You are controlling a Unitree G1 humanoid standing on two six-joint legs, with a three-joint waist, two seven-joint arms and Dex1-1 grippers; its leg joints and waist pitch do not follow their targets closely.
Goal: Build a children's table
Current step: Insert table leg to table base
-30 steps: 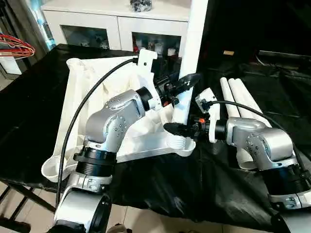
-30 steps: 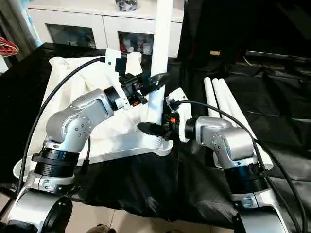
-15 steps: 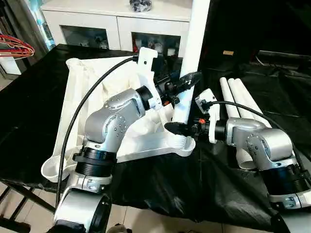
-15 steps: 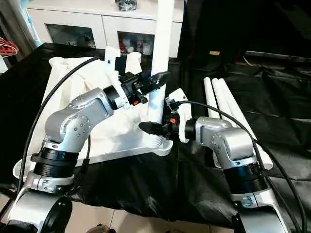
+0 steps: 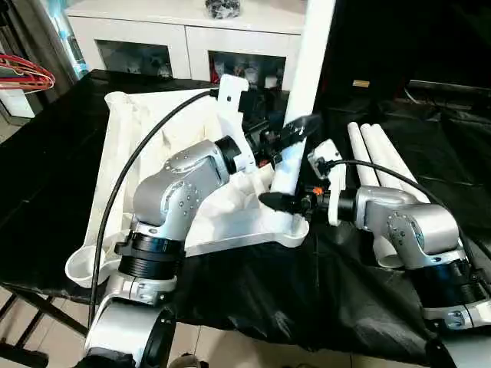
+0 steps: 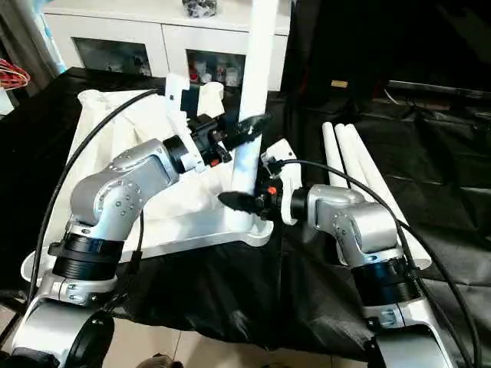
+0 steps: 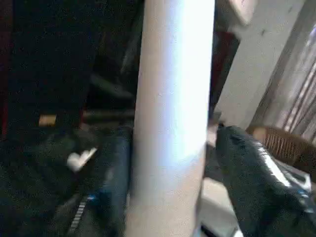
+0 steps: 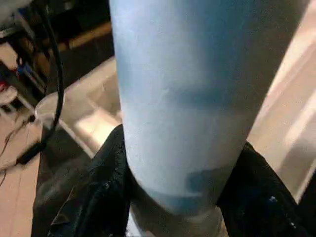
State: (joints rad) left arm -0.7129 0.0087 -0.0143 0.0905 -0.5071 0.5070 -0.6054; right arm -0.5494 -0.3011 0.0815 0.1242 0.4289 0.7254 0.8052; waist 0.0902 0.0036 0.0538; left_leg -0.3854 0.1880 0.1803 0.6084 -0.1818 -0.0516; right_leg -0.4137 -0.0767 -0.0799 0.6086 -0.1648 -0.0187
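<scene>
The children's table top (image 5: 130,146) lies upside down on the black cloth. One white leg (image 5: 307,77) stands upright in the near right corner socket (image 5: 295,226). My left gripper (image 5: 296,136) is around the leg at mid height, open. In the left wrist view one finger (image 7: 249,170) stands apart from the leg (image 7: 170,123). My right gripper (image 5: 285,202) is shut on the leg just above the socket. In the right wrist view its fingers (image 8: 101,197) press on both sides of the leg (image 8: 187,98).
Three spare white legs (image 5: 376,153) lie side by side on the cloth to the right. A white cabinet (image 5: 184,31) with glass fronts stands behind the table. Red wire hangers (image 5: 23,77) are at the far left.
The left gripper's fingers have spread away from the leg. The ribbed end of the leg that showed above the socket earlier has sunk out of sight. The right gripper has closed on the leg.
</scene>
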